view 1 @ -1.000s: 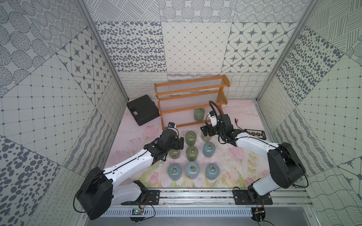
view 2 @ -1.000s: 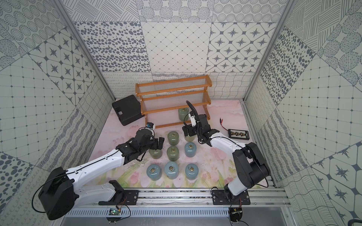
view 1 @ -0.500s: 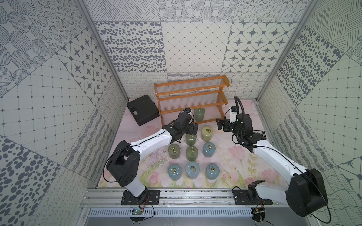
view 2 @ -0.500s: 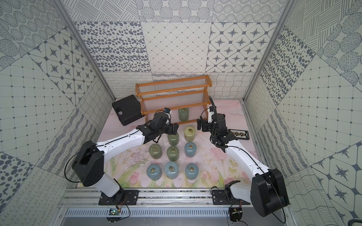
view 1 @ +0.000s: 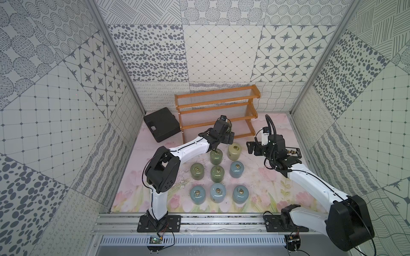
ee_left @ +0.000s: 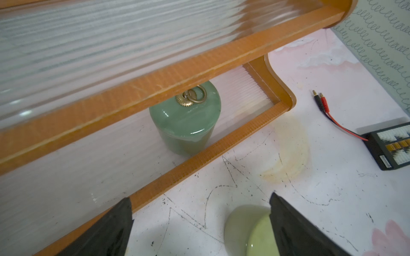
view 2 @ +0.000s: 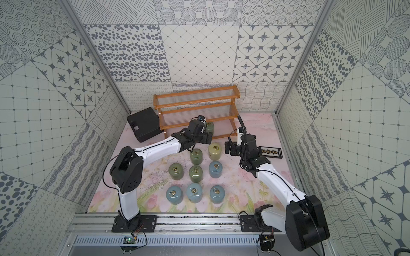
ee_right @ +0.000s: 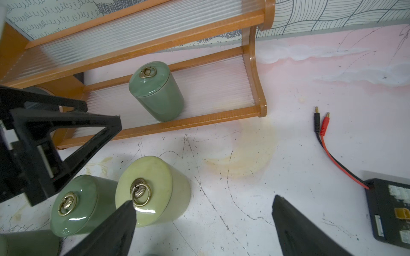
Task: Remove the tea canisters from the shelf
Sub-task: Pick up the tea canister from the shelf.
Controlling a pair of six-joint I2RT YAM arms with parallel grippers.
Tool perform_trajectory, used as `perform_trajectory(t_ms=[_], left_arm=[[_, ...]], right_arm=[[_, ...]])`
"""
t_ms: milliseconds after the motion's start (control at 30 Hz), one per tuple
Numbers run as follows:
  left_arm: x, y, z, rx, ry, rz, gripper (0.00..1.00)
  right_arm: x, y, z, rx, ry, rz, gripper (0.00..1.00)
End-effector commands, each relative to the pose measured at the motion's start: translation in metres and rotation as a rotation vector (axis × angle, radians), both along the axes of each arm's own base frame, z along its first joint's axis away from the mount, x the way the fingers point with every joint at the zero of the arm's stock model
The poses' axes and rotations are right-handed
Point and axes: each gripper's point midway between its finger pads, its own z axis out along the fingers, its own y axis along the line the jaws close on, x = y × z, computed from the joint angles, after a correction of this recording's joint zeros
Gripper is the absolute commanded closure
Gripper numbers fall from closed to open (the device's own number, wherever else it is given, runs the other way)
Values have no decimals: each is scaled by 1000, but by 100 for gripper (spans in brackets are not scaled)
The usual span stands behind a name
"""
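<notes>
The orange-brown shelf (view 1: 216, 110) (view 2: 196, 110) stands at the back. One sage green tea canister (view 2: 210, 127) (ee_left: 185, 119) (ee_right: 156, 90) is upright on its bottom tier, near the right end. My left gripper (view 1: 230, 138) (ee_left: 199, 197) is open just in front of that tier, short of the canister and holding nothing. Several canisters stand on the table in rows, among them a pale yellow one (view 1: 234, 151) (ee_right: 153, 190) and a green one (view 1: 216, 156). My right gripper (view 1: 251, 148) (ee_right: 203, 199) is open and empty, hovering to the right of the yellow canister.
A flat black case (view 1: 162, 127) lies left of the shelf. A black charger board (view 1: 292, 153) (ee_right: 388, 210) with red and black leads sits by the right wall. Three light blue canisters (view 1: 218, 192) form the front row. Patterned walls close in on three sides.
My left arm has swung from the table's canisters up to the shelf's bottom tier. My right arm has drawn back to the right, leaving the yellow canister standing on the table.
</notes>
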Motion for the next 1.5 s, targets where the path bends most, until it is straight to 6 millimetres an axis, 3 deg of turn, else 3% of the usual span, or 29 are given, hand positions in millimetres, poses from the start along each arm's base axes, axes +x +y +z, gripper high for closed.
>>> perform_trajectory(t_ms=[0,167,533,1467], left_arm=[[18,-10,2,-23,-16,47,0],[32,-21,-5,-21,-9,65,0],[52,-12,-31,29,-21,186,0],[93,-14,-51,-12,-13,178,0]], right_arm=[[1,-2,14,28,-46,-9,1],[-1,-3,13,23,-46,-5,1],[-3,-9,10,14,-45,-11,1],[-5,-16,3,12,-25,-31,1]])
